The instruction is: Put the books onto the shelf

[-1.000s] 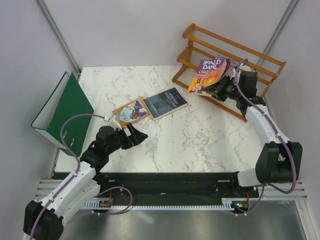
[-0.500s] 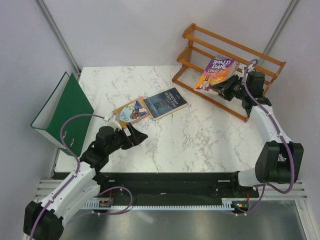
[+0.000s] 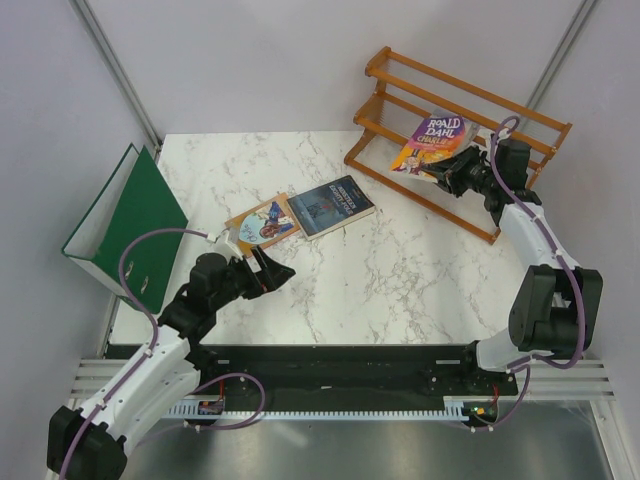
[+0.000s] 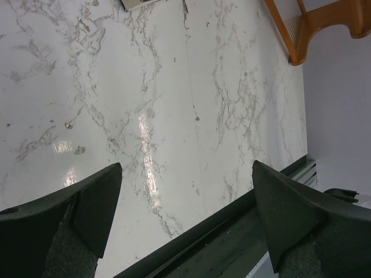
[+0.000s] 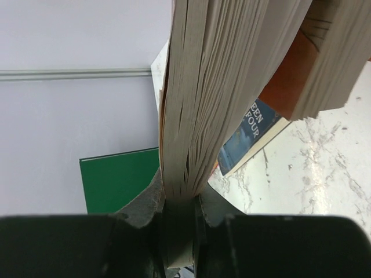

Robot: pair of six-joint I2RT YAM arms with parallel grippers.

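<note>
Marble table (image 3: pixel 400 270): green binder (image 3: pixel 130 225) at 9 o'clock, shelf (image 3: pixel 470 90) at 1 o'clock, right gripper (image 3: pixel 448 168) clamping purple-and-yellow book (image 3: pixel 432 140) there, left gripper (image 3: pixel 275 268) spread wide.

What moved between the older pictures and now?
The right gripper, shut on the purple-and-yellow book, carried it up and to the right in the top view, further over the shelf. Nothing was let go. The left gripper stayed open where it was, and the tan book, the dark blue book and the green binder did not move.
</note>
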